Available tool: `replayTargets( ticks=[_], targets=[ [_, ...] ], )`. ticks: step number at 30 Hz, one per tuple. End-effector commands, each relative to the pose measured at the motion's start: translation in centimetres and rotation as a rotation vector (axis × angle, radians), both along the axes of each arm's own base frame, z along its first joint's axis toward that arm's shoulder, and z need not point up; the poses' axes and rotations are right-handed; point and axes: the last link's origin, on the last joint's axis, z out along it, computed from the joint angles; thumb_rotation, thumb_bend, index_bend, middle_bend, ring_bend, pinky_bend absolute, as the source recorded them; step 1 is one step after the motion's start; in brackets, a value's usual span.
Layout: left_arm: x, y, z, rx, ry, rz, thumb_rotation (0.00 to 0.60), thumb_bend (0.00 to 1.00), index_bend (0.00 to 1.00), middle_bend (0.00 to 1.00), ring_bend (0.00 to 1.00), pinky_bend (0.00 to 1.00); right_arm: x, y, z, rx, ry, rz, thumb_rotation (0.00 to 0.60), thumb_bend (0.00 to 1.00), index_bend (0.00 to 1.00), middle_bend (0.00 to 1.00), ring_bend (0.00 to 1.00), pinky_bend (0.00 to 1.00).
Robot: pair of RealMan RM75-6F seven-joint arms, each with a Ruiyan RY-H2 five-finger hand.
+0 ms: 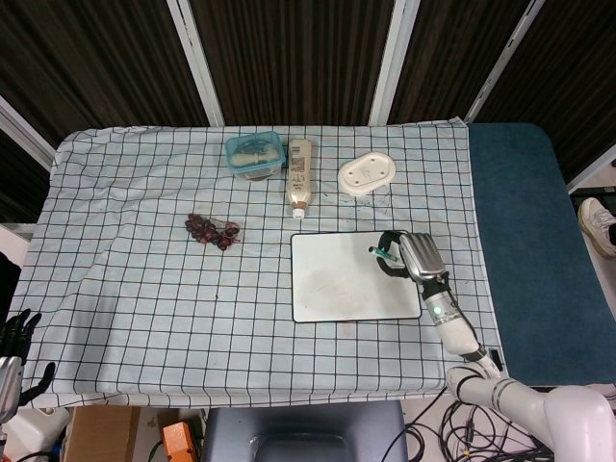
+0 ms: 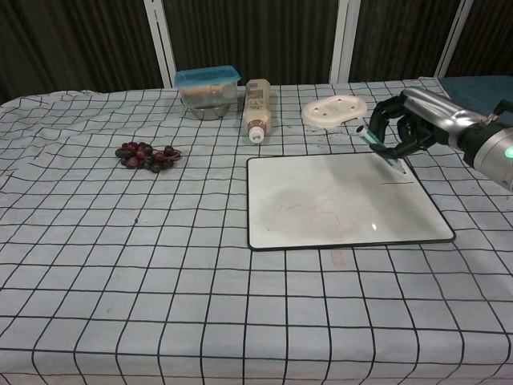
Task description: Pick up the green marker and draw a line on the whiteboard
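The right hand (image 2: 401,128) pinches the green marker (image 2: 383,149) over the whiteboard (image 2: 337,208) at its 2 o'clock corner, beside a short drawn line; a tilt could run the tip off the edge onto the tablecloth (image 2: 120,241). The left hand (image 1: 14,337) hangs spread at 8 o'clock

Robot test bench in a lab or studio space, not a home. Central landmark: table (image 1: 125,318) draped in a wrinkled black-grid white cloth. Behind the table, dark slatted panels divided by white frame bars (image 1: 195,58). Right of the table, a blue padded mat (image 1: 534,250); beyond it, someone's sneaker (image 1: 599,223) at the frame edge. Below the table's near edge, loose cables (image 1: 438,438), an orange device (image 1: 178,440), a cardboard box (image 1: 96,433).
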Motion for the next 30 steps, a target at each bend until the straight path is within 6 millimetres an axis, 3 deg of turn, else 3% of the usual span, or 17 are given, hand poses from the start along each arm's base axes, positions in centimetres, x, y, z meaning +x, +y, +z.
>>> replayTargets(
  ticks=[1,15,30],
  targets=[
    [0.0,0.0,0.0,-0.001,0.0,0.001,0.6,0.39,0.0,0.0,0.0,0.04,1.0,0.9,-0.9,0.039,-0.002,0.024,0.6,0.35,1.0,0.73,0.73,0.79],
    [0.0,0.0,0.0,-0.004,0.0,-0.001,0.6,0.39,0.0,0.0,0.0,0.04,2.0,1.8,-2.4,0.067,0.005,0.05,0.6,0.35,1.0,0.73,0.73,0.79],
    [0.1,0.1,-0.1,-0.007,0.003,0.0,0.6,0.39,0.0,0.0,0.0,0.04,1.3,1.7,-2.6,0.065,0.02,0.039,0.6,0.35,1.0,0.73,0.73,0.79]
  ],
)
